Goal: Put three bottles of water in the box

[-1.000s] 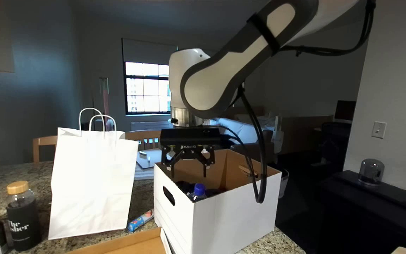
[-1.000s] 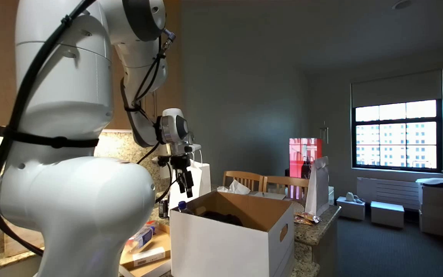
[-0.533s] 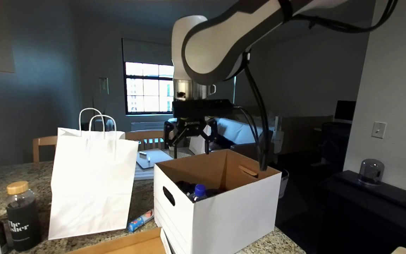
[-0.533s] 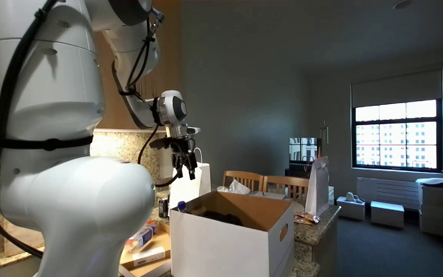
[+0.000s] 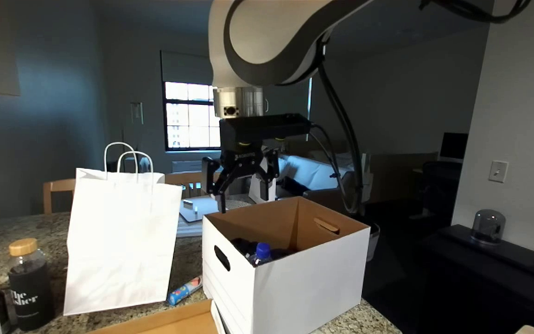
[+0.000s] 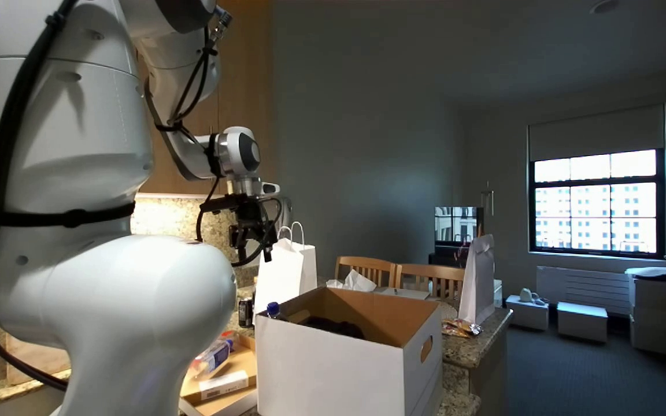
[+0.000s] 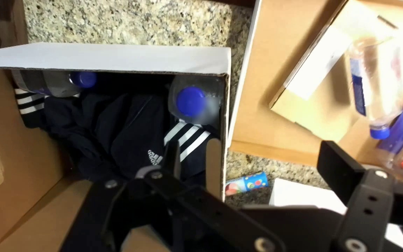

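Observation:
My gripper [image 5: 244,204] is open and empty, above the box's handled side; it also shows in an exterior view [image 6: 255,257] and the wrist view [image 7: 252,154]. The white box [image 5: 308,283] stands open on the counter, its wall also in an exterior view [image 6: 333,370]. In the wrist view, one bottle of water [image 7: 210,105] stands upright in a box corner, blue cap up. Another bottle [image 7: 56,82] lies in the opposite corner along the same wall. A third clear bottle with a blue cap [image 7: 376,84] lies in the shallow cardboard tray beside the box.
Dark clothing with white stripes [image 7: 131,133] covers the box's bottom. The shallow tray [image 7: 275,45] also holds a flat carton [image 7: 322,66]. A white paper bag [image 5: 121,241] stands beside the box, with a blue tube [image 5: 183,291] and a wooden-lidded bottle [image 5: 30,292] nearby.
The open gripper has risen from low over the box, shifted left in both exterior views in the last half second, and turned somewhat. The box and the bottles have not moved.

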Robot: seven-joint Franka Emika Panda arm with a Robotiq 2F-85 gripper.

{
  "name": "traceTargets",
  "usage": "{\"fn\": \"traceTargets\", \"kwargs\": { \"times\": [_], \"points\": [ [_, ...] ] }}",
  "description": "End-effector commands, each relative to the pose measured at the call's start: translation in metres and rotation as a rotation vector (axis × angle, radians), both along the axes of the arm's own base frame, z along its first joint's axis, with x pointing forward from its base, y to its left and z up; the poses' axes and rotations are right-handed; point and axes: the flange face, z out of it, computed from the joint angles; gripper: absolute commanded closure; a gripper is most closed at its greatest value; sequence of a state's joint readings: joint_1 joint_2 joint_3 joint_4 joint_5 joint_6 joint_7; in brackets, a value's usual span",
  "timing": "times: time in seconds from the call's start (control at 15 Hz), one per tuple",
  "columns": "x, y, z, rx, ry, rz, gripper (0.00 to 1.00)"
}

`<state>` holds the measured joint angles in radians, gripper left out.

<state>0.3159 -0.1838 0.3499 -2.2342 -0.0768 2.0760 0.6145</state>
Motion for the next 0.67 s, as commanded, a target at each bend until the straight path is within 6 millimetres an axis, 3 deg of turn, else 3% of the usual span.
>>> {"fn": "traceTargets", "kwargs": {
  "times": [0.0, 0.6],
  "points": [
    [-0.016, 0.037, -0.005, -0.008, 0.079, 0.163, 0.0],
    [-0.045, 0.129, -0.039, 0.029, 0.163, 0.412, 0.0]
  ]
}}
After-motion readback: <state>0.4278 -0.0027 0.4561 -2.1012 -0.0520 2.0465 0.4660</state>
